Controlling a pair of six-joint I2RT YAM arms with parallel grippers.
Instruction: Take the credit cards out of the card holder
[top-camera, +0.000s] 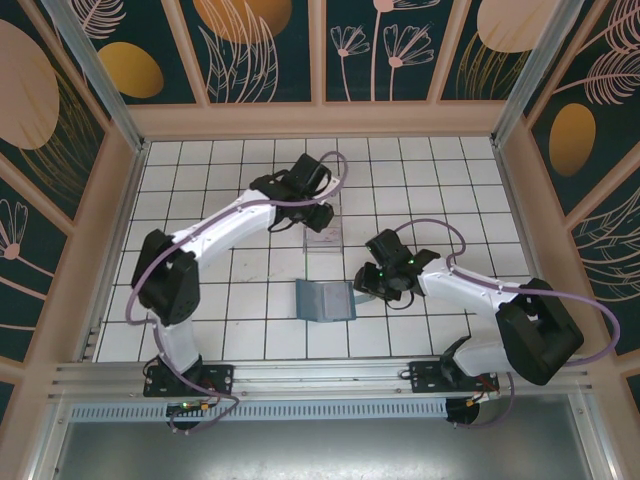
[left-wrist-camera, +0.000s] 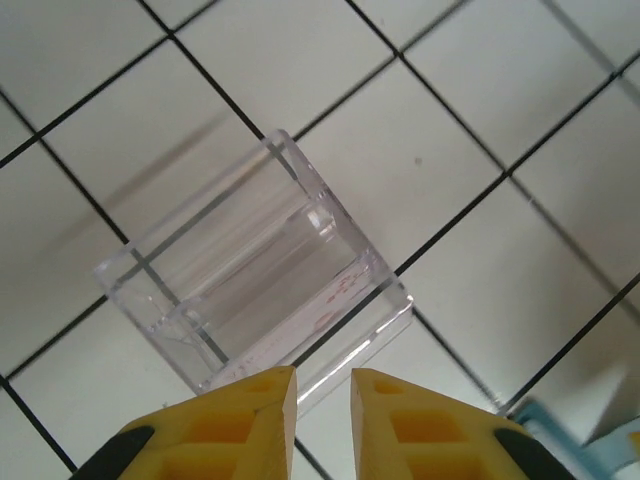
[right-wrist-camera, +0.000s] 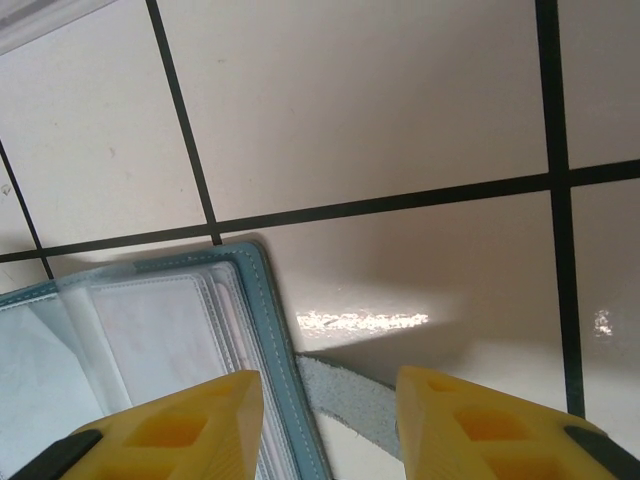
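Note:
The teal card holder (top-camera: 325, 300) lies open on the white tiled floor near the middle front. In the right wrist view its stitched teal edge (right-wrist-camera: 275, 350) frames clear sleeves, and a grey-blue strap tab (right-wrist-camera: 350, 395) sticks out to the right. No black or yellowish credit card shows; they are hidden or out of view. My right gripper (top-camera: 362, 285) (right-wrist-camera: 330, 378) is open just above the holder's right edge, with the edge and tab below the gap. My left gripper (top-camera: 318, 218) (left-wrist-camera: 323, 375) hovers over the see-through box with a narrow empty gap between its fingers.
The see-through plastic box (top-camera: 322, 238) (left-wrist-camera: 250, 275) stands one tile behind the holder and looks empty. A teal corner of the holder (left-wrist-camera: 550, 422) peeks in at the lower right of the left wrist view. Wooden walls enclose the tiled floor (top-camera: 450, 200).

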